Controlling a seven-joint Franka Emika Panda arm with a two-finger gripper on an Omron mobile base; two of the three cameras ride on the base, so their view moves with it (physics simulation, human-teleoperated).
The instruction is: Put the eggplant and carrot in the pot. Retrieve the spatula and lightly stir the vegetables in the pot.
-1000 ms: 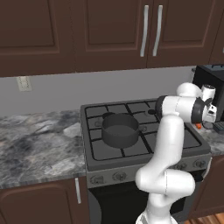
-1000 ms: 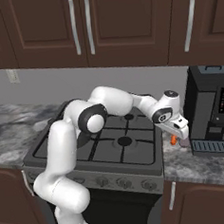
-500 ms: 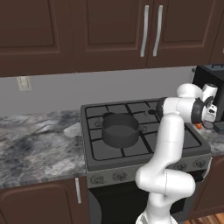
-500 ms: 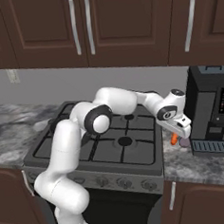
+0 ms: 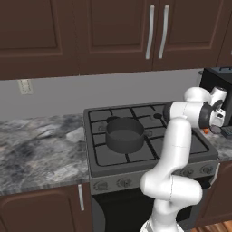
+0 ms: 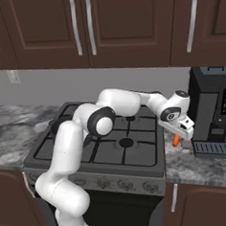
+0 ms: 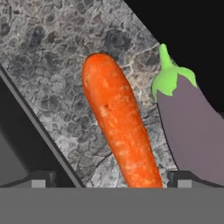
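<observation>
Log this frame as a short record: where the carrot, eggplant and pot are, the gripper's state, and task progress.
carrot: lying on the granite counter right of the stove, lined up between the finger tips in the hand view
eggplant: on the same counter beside the carrot, green stem end up in the hand view
pot: on the stove's front left burner, no vegetables seen in it
gripper: open, low over the carrot, holding nothing
progress: neither vegetable in the pot yet
</observation>
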